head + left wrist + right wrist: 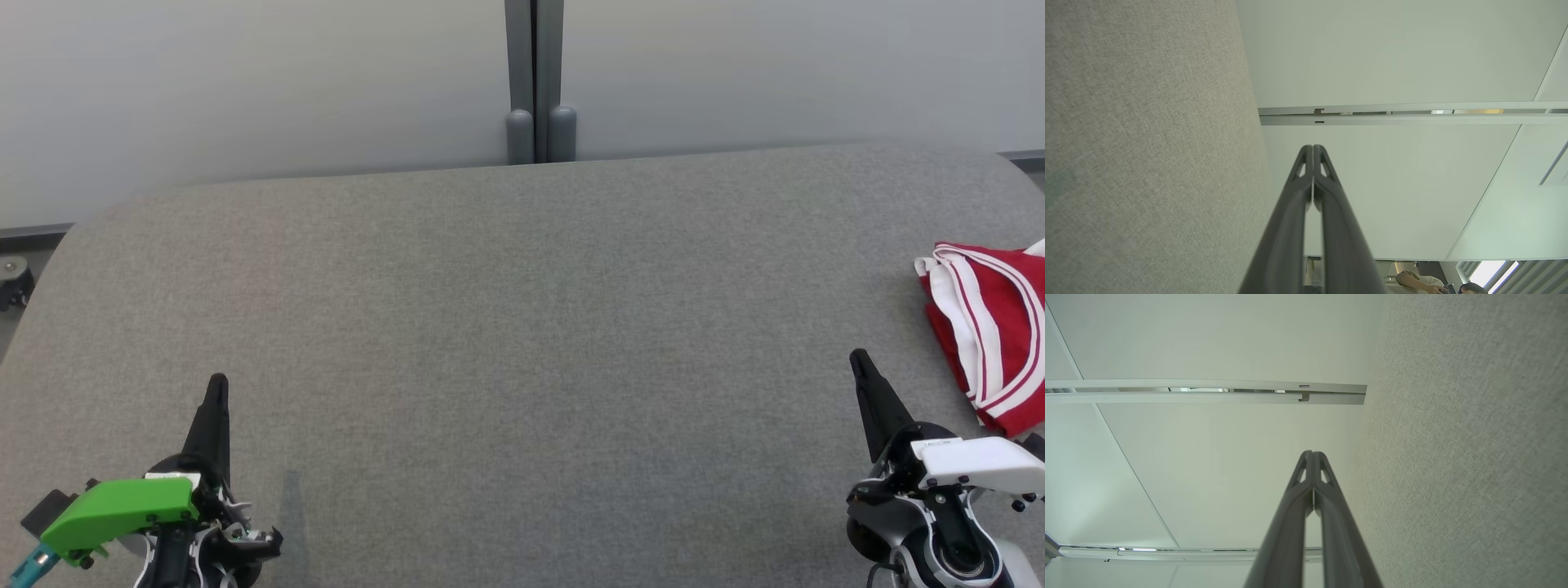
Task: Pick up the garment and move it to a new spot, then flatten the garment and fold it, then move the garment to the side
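Garment (992,343): red with white stripes, lying in a loose, layered bundle at the far right edge of the table (522,343) and running partly out of the head view. I cannot tell whether it is neatly folded.
Left gripper (217,382): fingers pressing together, carrying nothing. It is hovering over the near left of the table, well apart from the garment.
Right gripper (857,358): clenched likewise, carrying nothing. It is sitting near the garment's lower edge and not touching it.
Table: grey fabric covering, bearing the garment at its right side.
Progress: the scene is fitting two stages. The garment may be lying in a heap at its pick-up spot, or it may already be folded and set off to the side. The pictures are not settling which.
Remaining: depending on that reading, either the whole sequence or nothing.
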Controlling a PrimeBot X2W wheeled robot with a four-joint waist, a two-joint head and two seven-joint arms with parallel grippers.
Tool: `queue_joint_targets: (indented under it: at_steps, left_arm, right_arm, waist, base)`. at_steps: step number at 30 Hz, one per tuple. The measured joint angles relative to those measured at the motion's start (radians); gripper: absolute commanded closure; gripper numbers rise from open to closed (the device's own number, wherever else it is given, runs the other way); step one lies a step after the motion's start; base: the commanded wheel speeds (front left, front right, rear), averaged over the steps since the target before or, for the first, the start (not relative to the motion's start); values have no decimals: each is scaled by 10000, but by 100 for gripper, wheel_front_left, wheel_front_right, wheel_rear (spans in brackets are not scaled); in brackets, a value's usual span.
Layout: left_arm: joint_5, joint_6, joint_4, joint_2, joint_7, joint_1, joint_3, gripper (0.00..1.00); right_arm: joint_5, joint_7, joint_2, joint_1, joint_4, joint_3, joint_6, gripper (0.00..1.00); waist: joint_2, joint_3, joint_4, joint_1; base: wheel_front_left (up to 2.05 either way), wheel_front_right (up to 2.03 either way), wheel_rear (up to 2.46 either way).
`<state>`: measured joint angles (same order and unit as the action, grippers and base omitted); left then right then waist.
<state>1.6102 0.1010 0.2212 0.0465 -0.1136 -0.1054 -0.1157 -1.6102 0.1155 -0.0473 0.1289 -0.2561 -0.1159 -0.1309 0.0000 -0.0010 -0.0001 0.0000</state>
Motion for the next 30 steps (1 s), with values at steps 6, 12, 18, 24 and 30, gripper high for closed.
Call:
queue_joint_targets:
  at_steps: [6,12,18,24,30]
  left_arm:
    - [0,2,0,0,0,-1,0,100]
    - [0,2,0,0,0,-1,0,100]
    - [0,2,0,0,0,-1,0,100]
    - [0,2,0,0,0,-1,0,100]
    - [0,2,0,0,0,-2,0,100]
  right_arm:
    - [0,0,0,-1,0,0,0,100]
    - [0,0,0,-1,0,0,0,100]
    - [0,0,0,-2,0,0,0,100]
    - [0,-2,0,-2,0,0,0,100]
    - [0,0,0,-2,0,0,0,100]
  waist:
    - [0,0,0,0]
    - [0,0,0,0]
    - [0,0,0,0]
    - [0,0,0,0]
    - [0,0,0,0]
  base:
    - [0,0,0]
    - [0,0,0]
    - [0,0,0]
    - [0,0,0]
    - [0,0,0]
